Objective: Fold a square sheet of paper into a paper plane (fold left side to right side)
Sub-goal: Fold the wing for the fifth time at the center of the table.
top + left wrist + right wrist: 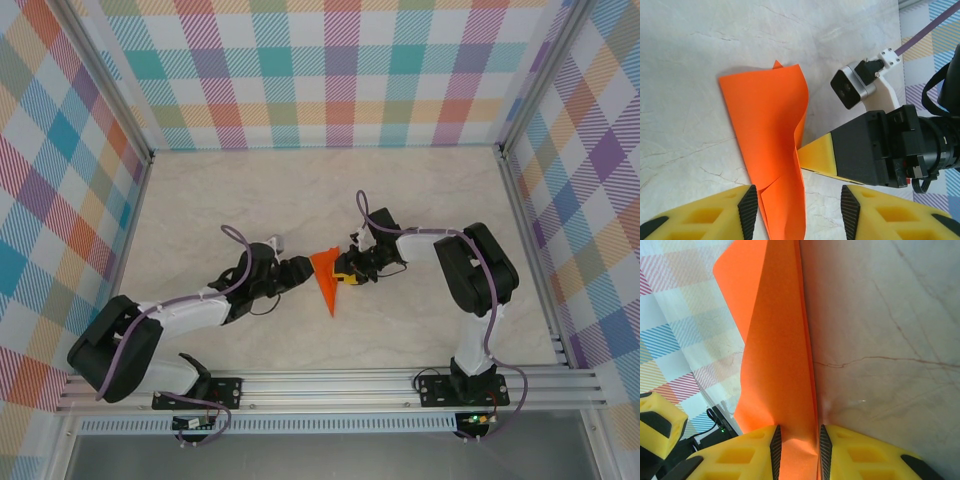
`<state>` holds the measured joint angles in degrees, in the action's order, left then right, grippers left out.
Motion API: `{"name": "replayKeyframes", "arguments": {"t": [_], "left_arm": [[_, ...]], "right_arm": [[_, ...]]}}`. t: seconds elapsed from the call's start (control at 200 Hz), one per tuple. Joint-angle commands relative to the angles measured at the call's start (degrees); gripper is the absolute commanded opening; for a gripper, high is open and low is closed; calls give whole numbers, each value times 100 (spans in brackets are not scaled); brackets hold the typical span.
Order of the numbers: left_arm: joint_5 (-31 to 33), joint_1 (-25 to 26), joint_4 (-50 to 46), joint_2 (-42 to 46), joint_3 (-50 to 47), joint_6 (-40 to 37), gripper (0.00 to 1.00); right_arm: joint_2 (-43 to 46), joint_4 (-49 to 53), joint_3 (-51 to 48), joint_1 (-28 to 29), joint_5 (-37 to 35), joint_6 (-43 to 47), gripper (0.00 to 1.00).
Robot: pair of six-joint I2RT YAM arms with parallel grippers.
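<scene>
While right hand (pixel 799 441) rests on orange paper (pixel 765 120), left hand (pixel 799 207) open astride it, plaid walls (pixel 340 70) around

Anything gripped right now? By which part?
Nothing gripped: right pincer, part open, just presses on the orange paper by its long layered side edge; left pincer is open, holding nothing.

Bright, even light; soft shadows

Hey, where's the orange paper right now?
In the top view the orange paper lies near the middle of the table; the right pincer is part open at its right edge and the open left pincer sits at its left side.
</scene>
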<state>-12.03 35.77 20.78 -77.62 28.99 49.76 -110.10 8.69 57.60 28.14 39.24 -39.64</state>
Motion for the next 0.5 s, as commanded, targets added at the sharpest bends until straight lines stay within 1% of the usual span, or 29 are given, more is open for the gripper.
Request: {"name": "replayKeyframes", "arguments": {"t": [0.0, 0.175, 0.33, 0.495], "left_arm": [[-658, -105, 211, -306, 209, 140, 47], [-928, -149, 709, -1024, 485, 400, 42], [-994, -149, 806, -1511, 767, 444, 39], [-1043, -149, 884, -1800, 913, 438, 36]], "right_arm": [[-327, 181, -64, 88, -269, 124, 29], [-321, 203, -65, 86, -260, 134, 29], [-324, 236, -53, 86, -259, 158, 29], [-327, 245, -56, 87, -260, 167, 29]]}}
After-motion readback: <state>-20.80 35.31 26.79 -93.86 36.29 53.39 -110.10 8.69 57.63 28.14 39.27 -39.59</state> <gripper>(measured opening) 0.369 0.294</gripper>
